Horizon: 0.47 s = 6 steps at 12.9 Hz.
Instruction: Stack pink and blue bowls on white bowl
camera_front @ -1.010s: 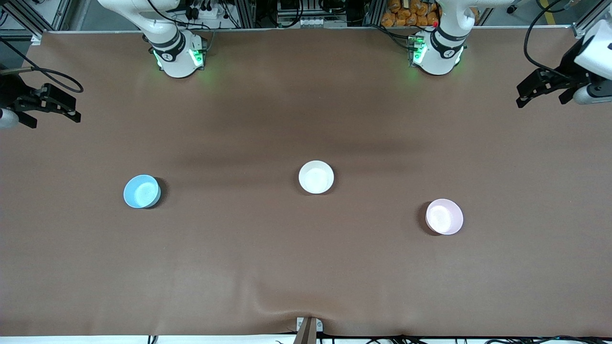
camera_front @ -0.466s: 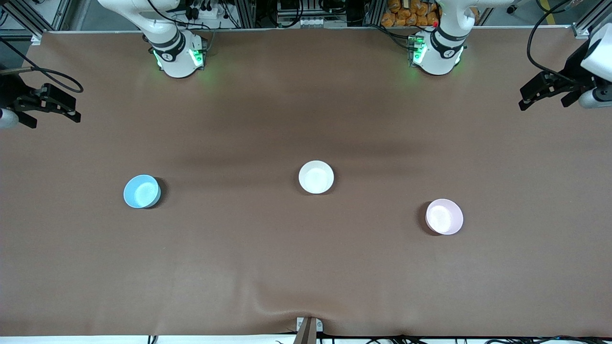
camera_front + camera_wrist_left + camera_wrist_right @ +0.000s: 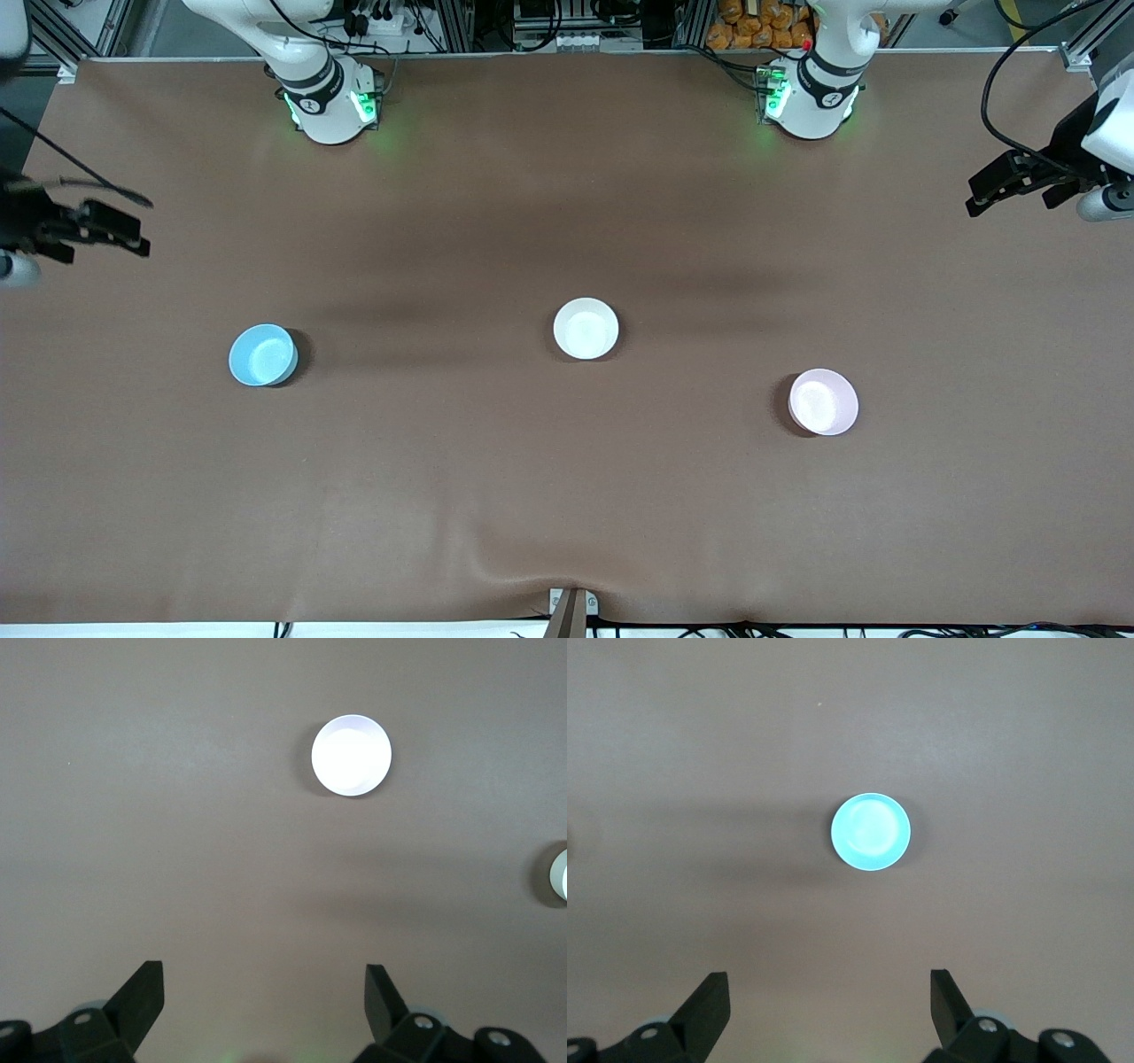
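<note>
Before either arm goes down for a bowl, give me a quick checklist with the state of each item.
1. Left gripper open: ok, its fingers stand wide apart in the left wrist view.
2. Right gripper open: ok, fingers spread and holding nothing.
3. Pink bowl upright and free: ok, it sits alone toward the left arm's end of the table, in sight of the left wrist camera.
4. Blue bowl upright and free: ok, alone toward the right arm's end, centred in the right wrist view.
5. White bowl ready as base: ok, upright, nothing in it, between the other two.
6. Grippers over their bowls: not ok, both hang at the table's ends, away from the bowls.
</note>
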Motion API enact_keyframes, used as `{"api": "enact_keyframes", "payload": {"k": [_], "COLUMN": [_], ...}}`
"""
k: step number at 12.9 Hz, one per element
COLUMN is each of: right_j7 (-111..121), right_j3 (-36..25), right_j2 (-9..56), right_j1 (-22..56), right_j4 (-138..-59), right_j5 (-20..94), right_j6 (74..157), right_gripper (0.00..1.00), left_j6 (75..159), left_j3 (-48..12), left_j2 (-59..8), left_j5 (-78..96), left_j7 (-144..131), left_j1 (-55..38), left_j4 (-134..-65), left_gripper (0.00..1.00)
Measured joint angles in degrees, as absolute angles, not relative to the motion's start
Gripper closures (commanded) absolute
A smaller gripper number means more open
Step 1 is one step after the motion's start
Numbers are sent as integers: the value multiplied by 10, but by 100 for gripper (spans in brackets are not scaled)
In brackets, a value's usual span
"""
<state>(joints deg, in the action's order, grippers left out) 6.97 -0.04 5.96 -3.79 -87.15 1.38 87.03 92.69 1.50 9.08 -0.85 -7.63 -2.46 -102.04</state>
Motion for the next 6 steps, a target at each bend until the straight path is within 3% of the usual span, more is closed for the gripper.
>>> {"api": "enact_keyframes", "payload": {"k": [6], "right_j7": [70], "right_j3": [2], "right_j2": [94], "right_j1": [-56], "right_j4": [-864], "right_j5": [14], "right_j6": [882], "right_gripper": [0], "left_j6": [925], "left_j3": [15], "left_j2": [70], "left_j5": [-9], "left_j7": [-76], "left_j1": [-20], "left_j4": [-1020], "left_gripper": [0]}}
